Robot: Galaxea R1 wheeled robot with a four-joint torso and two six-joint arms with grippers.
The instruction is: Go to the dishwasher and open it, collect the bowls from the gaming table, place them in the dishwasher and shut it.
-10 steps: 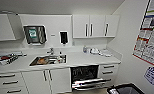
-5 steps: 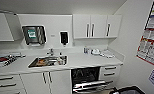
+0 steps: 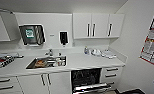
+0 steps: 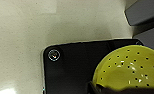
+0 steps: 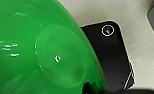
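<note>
A white kitchenette counter (image 3: pixel 93 62) runs wall to wall beneath white wall cabinets (image 3: pixel 98 25), a steel sink (image 3: pixel 46 62) set into it. Just right of the sink and below the counter's edge, the dishwasher (image 3: pixel 86 80) stands open, its dark racks showing and its door lowered toward the pale floor. The yellow perforated bowl (image 4: pixel 128 70) sits at the left wrist, the green bowl (image 5: pixel 40 50) at the right wrist; whether either gripper is clamped cannot be told.
</note>
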